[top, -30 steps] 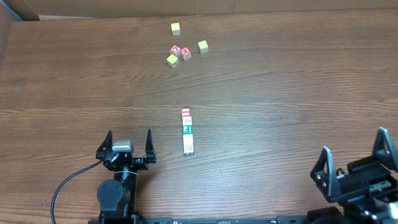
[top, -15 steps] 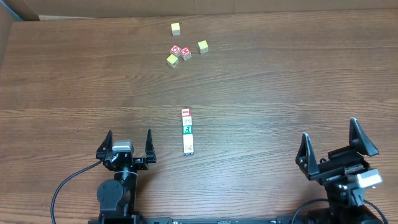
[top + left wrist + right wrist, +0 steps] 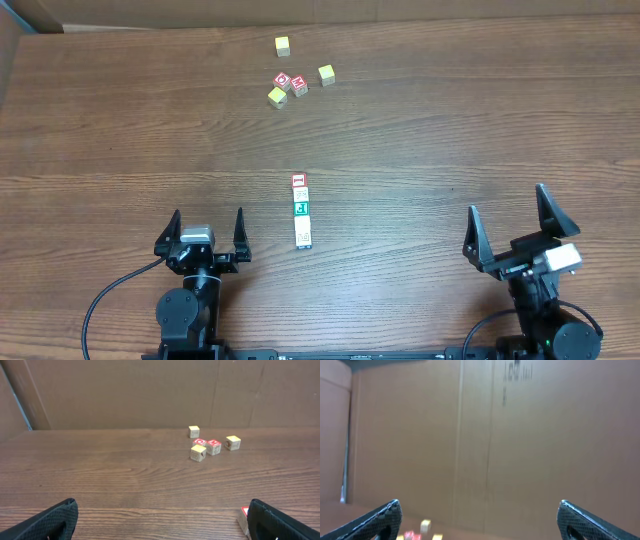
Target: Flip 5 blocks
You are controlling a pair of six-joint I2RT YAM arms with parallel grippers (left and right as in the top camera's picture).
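— What does the place look like?

— There is a big brown wooden tabletop. Wavy lines in the wood run from side to side. Behind its far edge stands a plain brown cardboard wall, and it goes round the left corner too.

— Where are the blocks?

— The blocks lie in the middle of the tabletop. They sit in one thin row, touching each other. The row points from the near side to the far side. The far one has a red top, one in the middle has a green print, and the others look whitish. I think there are five, but they are too small to count for sure.

— Is anything else on the wood?

— Yes. Far back there is a little bunch: three yellow cubes and two red cubes. The red ones sit side by side. One yellow cube sits alone, nearest the wall. The bunch is well apart from the row.

— What about the grippers?

— The left gripper is by the near edge, a little left of the row. Its two fingers are spread wide and hold nothing. A black cable curls away from its arm. The right gripper is at the near right side, well apart from the blocks. It is spread wide and empty too. Its own camera sees mostly the cardboard wall, and that picture is blurry.
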